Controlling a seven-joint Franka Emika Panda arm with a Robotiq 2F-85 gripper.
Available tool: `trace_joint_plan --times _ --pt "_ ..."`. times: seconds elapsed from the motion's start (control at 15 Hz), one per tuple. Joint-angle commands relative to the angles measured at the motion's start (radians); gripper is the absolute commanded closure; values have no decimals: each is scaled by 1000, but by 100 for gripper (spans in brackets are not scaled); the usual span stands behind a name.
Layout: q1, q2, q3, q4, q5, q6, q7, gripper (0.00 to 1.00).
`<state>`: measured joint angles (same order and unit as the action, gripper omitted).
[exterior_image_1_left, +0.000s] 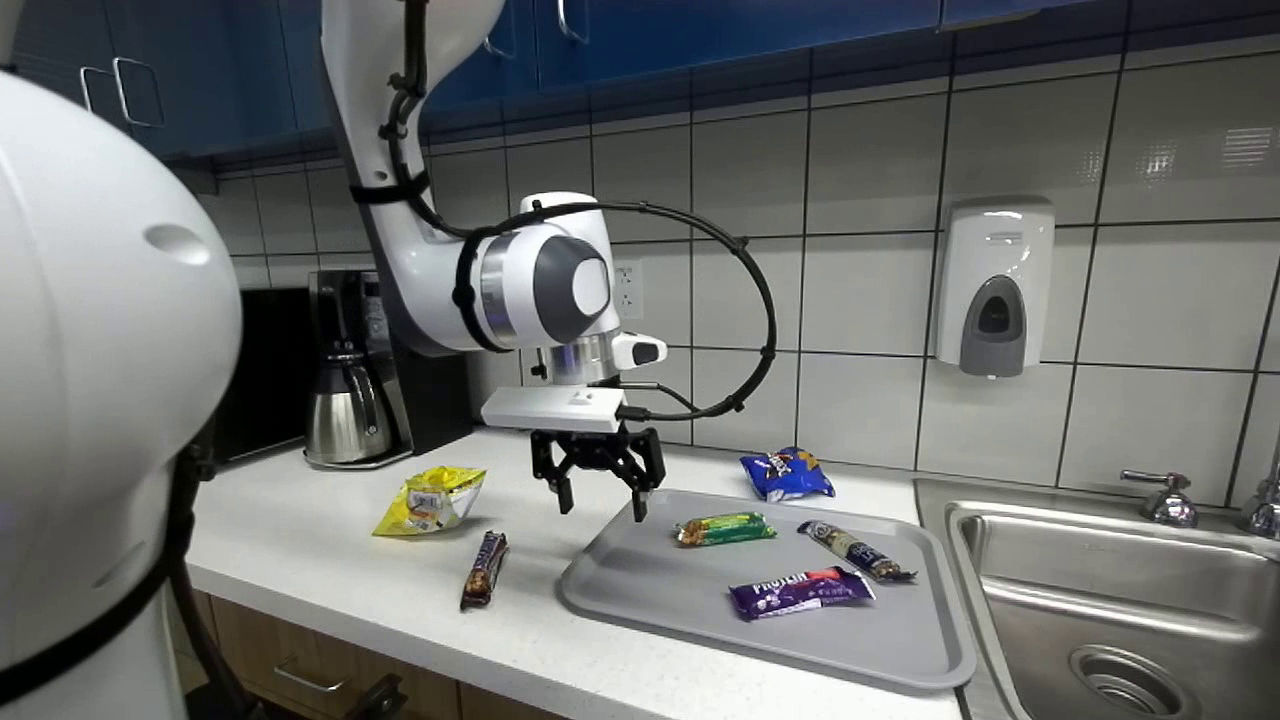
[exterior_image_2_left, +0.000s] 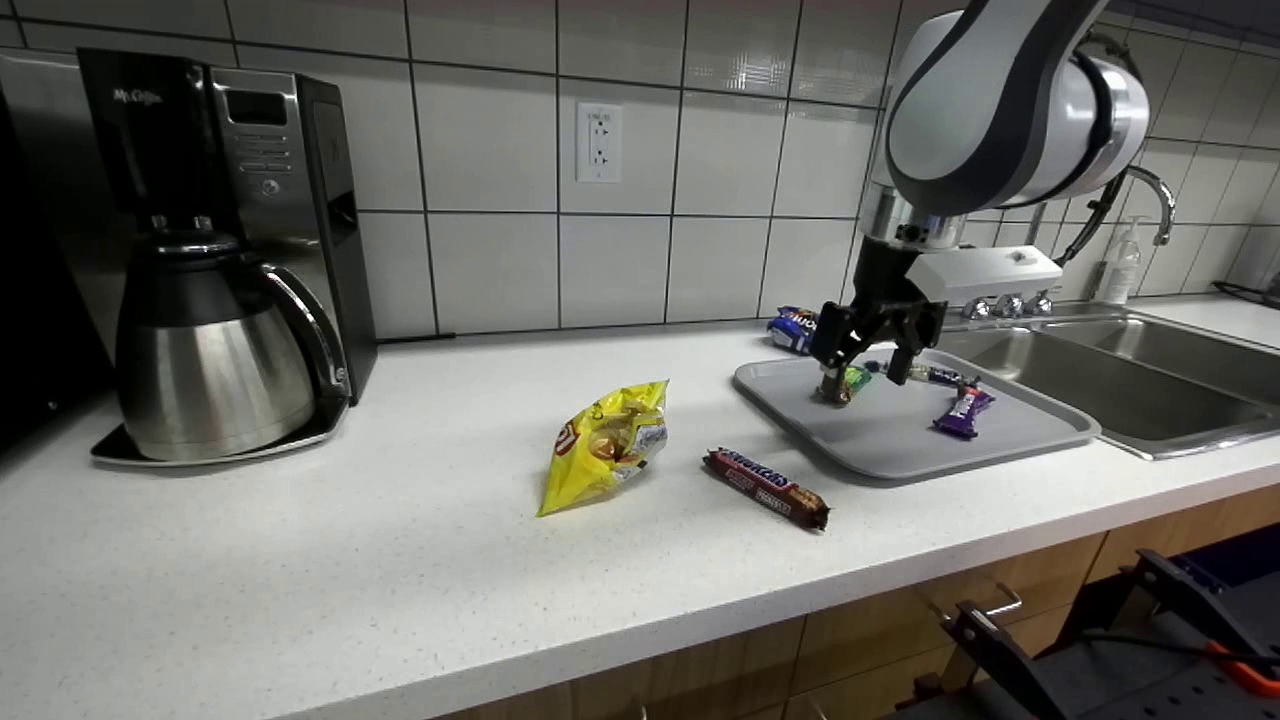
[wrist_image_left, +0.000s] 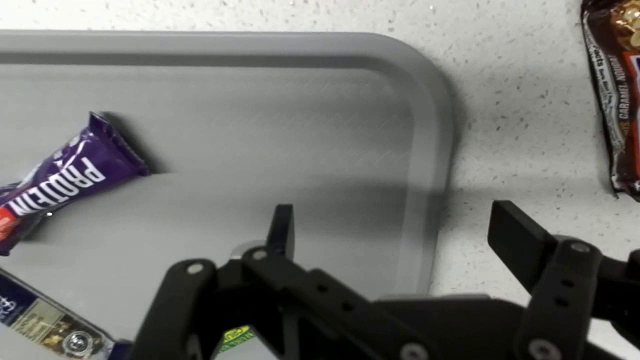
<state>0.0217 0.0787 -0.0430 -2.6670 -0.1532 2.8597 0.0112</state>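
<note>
My gripper hangs open above the left rim of a grey tray, with nothing between its fingers. In the wrist view the tray's edge and the white counter show between its fingertips. A green bar lies on the tray close by; the arm hides most of it in the wrist view. Also on the tray are a purple protein bar and a dark bar with a clear wrapper end. A brown Snickers bar lies on the counter beside the tray.
A yellow chip bag stands on the counter past the Snickers bar. Behind the tray, near the tiled wall, is a blue bag. A steel sink borders the tray's far end. A coffee maker stands at the opposite end.
</note>
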Motion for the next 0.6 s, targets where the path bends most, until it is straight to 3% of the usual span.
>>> trace_joint_plan --times 0.0,0.53 --pt "-30 -31 -14 11 11 -47 -6 0" --pt "-44 24 -51 81 -5 -54 54 0"
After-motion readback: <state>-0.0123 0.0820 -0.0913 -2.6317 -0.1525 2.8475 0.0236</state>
